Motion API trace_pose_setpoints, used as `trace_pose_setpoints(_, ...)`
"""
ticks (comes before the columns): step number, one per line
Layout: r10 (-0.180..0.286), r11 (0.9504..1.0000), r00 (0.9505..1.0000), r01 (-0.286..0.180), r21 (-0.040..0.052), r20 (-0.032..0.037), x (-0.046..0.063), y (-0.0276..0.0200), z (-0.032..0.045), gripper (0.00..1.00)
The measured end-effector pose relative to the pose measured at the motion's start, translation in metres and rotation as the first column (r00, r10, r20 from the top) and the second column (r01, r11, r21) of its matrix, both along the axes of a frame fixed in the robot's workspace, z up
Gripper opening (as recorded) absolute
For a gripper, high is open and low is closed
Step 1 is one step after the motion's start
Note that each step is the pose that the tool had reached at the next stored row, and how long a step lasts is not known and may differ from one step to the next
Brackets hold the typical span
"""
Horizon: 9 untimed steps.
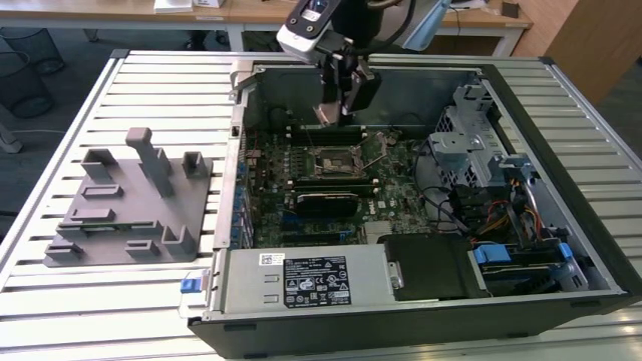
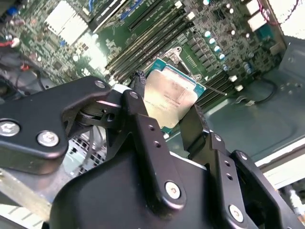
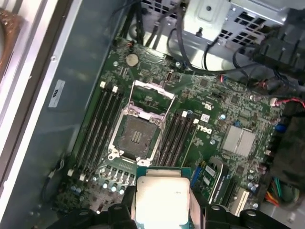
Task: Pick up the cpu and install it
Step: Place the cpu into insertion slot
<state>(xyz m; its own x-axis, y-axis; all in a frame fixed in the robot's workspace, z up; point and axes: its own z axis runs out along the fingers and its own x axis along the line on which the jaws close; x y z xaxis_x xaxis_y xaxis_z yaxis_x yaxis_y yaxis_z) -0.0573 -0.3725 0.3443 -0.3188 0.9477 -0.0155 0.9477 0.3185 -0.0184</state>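
Your claw (image 2: 167,102) is clamped on the cpu (image 3: 159,200) by opposite edges, holding it clear above the motherboard (image 3: 209,109). The first wrist view shows you the open socket (image 3: 138,134) just beyond the cpu, with memory slots (image 3: 100,124) close on both sides. The exterior view shows the arm (image 1: 316,30) tilted down near the far wall of the case (image 1: 422,83).

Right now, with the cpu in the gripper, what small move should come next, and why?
Probably shift the gripper sideways until the cpu sits squarely over the socket. In the first wrist view the socket stands open and empty, but the held cpu lies off to one side of it.
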Motion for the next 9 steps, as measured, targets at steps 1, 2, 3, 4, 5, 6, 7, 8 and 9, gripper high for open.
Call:
trace_pose_setpoints(1, -0.017, 0.9999, 0.9999, 0.017, 0.0001, 0.0000, 0.0000, 0.0000, -0.0008, 0.54)
trace_pose_setpoints(2, -0.036, 0.9994, 0.9994, 0.036, -0.0001, 0.0000, 0.0000, 0.0000, -0.0016, 0.54)
trace_pose_setpoints(3, -0.053, 0.9986, 0.9986, 0.053, 0.0000, 0.0000, 0.0000, 0.0000, -0.0025, 0.54)
trace_pose_setpoints(4, -0.070, 0.9976, 0.9976, 0.070, 0.0000, 0.0000, 0.0000, 0.0000, -0.0033, 0.54)
trace_pose_setpoints(5, -0.087, 0.9962, 0.9962, 0.087, 0.0001, 0.0000, 0.0000, 0.0000, -0.0041, 0.54)
trace_pose_setpoints(6, -0.103, 0.9946, 0.9946, 0.103, 0.0000, 0.0000, 0.0000, 0.0000, -0.0049, 0.54)
trace_pose_setpoints(7, -0.120, 0.9927, 0.9927, 0.120, 0.0000, 0.0000, 0.0000, 0.0000, -0.0057, 0.54)
trace_pose_setpoints(8, -0.137, 0.9906, 0.9906, 0.137, 0.0001, 0.0000, 0.0000, 0.0000, -0.0065, 0.54)
trace_pose_setpoints(9, -0.154, 0.9881, 0.9881, 0.154, 0.0000, 0.0000, 0.0000, 0.0000, -0.0073, 0.54)
